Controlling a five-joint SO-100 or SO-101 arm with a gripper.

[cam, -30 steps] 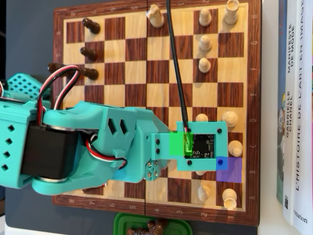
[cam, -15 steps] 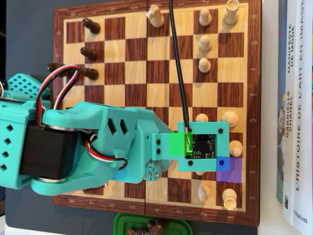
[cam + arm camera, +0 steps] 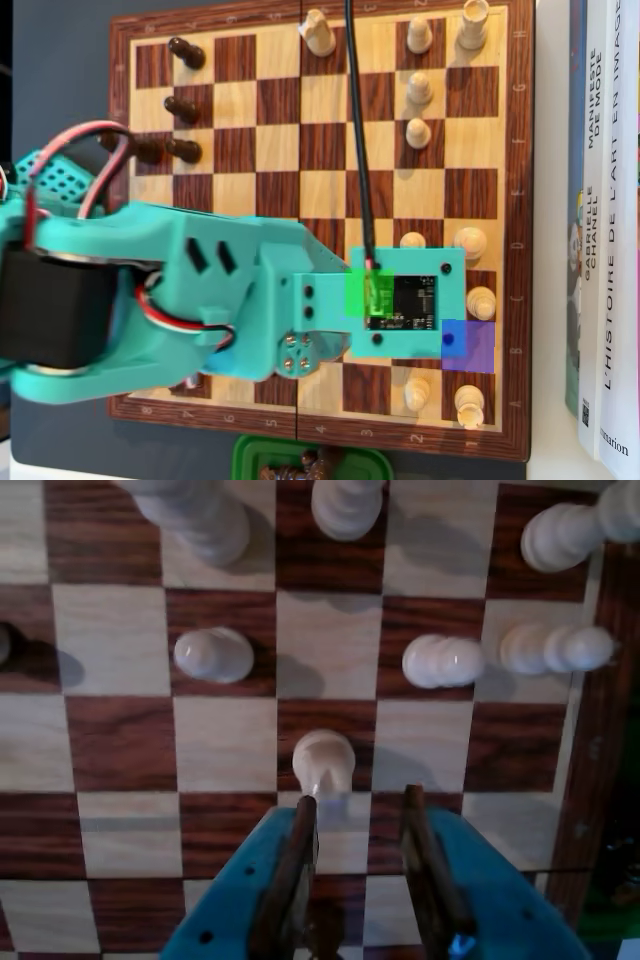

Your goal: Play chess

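Gripper (image 3: 358, 815) nearly shut over chessboard (image 3: 120, 745), empty.
Wrist view: white pawn (image 3: 323, 763) standing on a dark square, just ahead of left finger (image 3: 300, 850), outside the gap; more white pieces beyond. Overhead view: arm (image 3: 200, 290) reaching across board (image 3: 320, 205); dark pawns (image 3: 183, 105) upper left, books (image 3: 605, 220) right.

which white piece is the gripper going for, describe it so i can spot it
In the wrist view, start at the teal gripper at the bottom edge. The white pawn stands alone on a dark square at its fingertips, a row nearer than the other white pieces.
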